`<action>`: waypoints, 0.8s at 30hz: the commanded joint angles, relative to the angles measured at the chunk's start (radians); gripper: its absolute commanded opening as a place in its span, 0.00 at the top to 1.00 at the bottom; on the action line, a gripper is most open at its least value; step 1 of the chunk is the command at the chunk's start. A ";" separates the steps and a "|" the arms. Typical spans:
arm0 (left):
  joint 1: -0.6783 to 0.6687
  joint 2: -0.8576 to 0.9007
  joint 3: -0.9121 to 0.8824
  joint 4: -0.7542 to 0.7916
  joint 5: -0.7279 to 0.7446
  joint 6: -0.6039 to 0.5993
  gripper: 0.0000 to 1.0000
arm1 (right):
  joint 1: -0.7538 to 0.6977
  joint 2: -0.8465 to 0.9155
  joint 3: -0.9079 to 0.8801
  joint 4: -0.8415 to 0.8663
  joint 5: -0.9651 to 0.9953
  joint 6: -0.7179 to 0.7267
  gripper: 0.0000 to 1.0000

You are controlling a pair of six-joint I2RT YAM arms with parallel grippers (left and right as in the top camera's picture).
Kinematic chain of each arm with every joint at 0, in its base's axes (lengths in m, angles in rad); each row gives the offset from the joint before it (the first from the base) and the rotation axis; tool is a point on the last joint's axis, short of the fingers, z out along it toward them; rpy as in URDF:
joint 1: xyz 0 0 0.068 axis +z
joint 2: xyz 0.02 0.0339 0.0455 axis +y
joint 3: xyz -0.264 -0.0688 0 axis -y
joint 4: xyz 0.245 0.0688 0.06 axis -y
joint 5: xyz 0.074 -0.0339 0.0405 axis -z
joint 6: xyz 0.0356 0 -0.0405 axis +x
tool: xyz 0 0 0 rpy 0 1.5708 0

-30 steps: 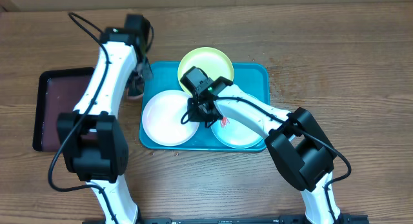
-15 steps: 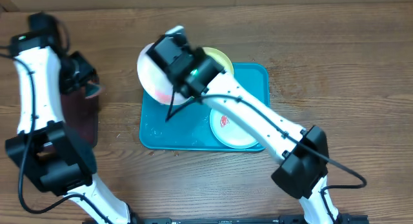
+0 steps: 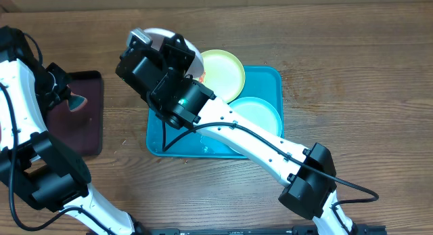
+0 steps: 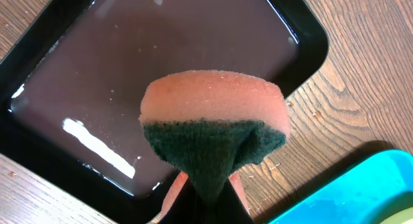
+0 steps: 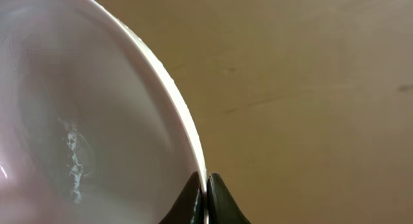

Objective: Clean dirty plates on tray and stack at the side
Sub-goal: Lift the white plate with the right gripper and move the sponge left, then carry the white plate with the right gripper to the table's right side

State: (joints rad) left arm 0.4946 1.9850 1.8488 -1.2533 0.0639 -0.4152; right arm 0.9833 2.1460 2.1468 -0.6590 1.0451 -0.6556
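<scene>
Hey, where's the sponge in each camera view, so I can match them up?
Overhead: far left, sponge over the dark tray.
Left wrist: sponge at centre, dark tray behind it.
Right wrist: not in it.
Shared landmark: the dark tray, in overhead and left wrist.

Table (image 3: 352, 52): mid-brown wood with darker grain streaks. Tray (image 3: 274, 78): flat turquoise-blue, no pattern. Lime green plate (image 3: 226, 69): plain, at the tray's far edge. Mint plate (image 3: 264, 113): pale blue-green, with a red mark, toward the tray's right edge. White plate (image 3: 154, 34): glossy white, with a red-orange fleck at the rim beside the lime one; the right wrist view shows grey reflections on its face. Small tray (image 3: 88, 126): black rim, dark maroon floor, white glints. Sponge (image 4: 213, 98): salmon-orange foam over a dark green scouring layer. Left arm (image 3: 13, 106) and right arm (image 3: 250, 137): white shells, black joints. One green light (image 3: 181, 101) on the right wrist.
</scene>
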 commanded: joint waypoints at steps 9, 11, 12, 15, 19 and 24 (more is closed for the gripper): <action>-0.011 -0.027 0.018 -0.002 0.024 0.019 0.96 | -0.127 0.010 -0.001 -0.288 -0.792 0.584 0.96; -0.011 -0.027 0.018 -0.002 0.069 0.022 0.96 | -0.196 0.008 0.001 -0.320 -0.858 0.754 0.96; -0.011 -0.027 0.018 -0.002 0.080 0.028 0.96 | -0.215 0.006 0.002 -0.329 -0.866 0.779 0.96; -0.011 -0.027 0.018 -0.003 0.096 0.043 0.96 | -0.304 -0.004 0.010 -0.374 -0.954 0.856 0.96; -0.011 -0.027 0.018 -0.006 0.102 0.046 0.96 | -0.463 -0.009 0.009 -0.430 -1.249 0.874 0.96; -0.018 -0.027 0.018 -0.005 0.126 0.054 0.96 | -0.640 0.010 -0.029 -0.484 -1.487 0.872 0.96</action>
State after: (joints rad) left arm 0.4904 1.9850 1.8488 -1.2591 0.1577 -0.3859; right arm 0.4183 2.1540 2.1399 -1.1328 -0.2047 0.1802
